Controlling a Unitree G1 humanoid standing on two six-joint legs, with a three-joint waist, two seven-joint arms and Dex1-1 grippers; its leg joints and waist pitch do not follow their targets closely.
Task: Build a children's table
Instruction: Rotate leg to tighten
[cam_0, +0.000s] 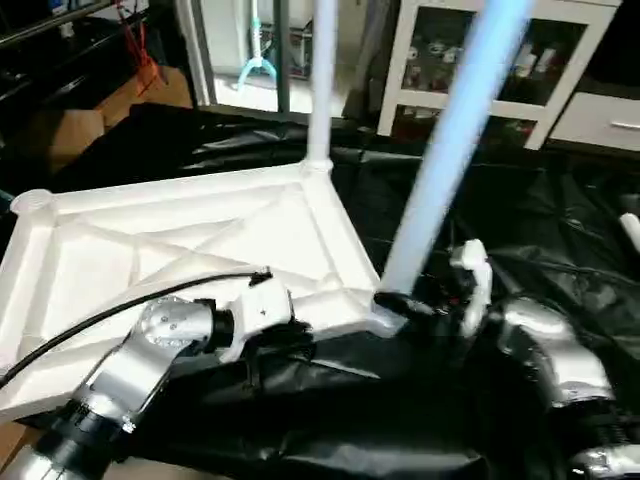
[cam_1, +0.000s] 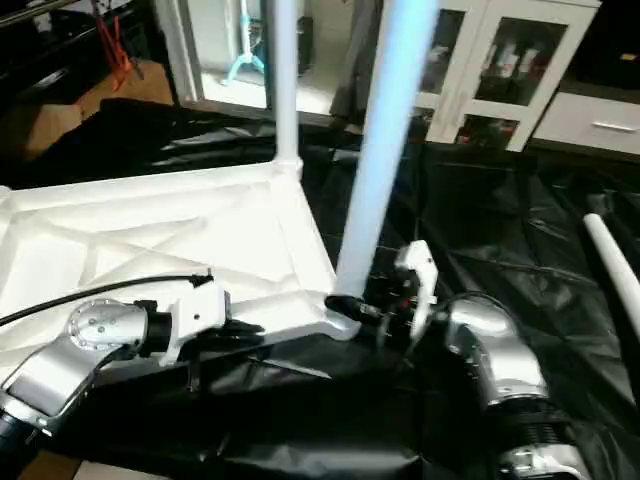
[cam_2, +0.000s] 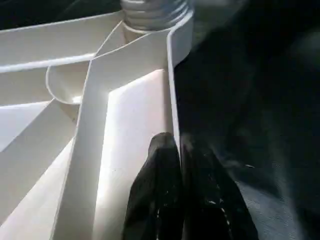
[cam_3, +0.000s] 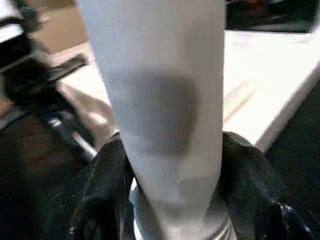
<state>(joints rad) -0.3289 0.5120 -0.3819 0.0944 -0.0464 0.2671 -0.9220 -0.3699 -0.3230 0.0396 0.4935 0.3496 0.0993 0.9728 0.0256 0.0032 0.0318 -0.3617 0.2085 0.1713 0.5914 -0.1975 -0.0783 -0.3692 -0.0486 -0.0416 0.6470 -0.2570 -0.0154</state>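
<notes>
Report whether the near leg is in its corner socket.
In: the near leg stands upright from the tabletop's near corner socket, right hand around its base.

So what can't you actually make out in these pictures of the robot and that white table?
- Tops of both standing legs, far leg and near leg: cut off by the head views' upper edge.
- Whether the near leg is fully seated in its corner socket: the right gripper covers it.
- Tabletop, near-left part: behind the left forearm, past the picture edge.
- Loose leg: runs off the right edge.
</notes>
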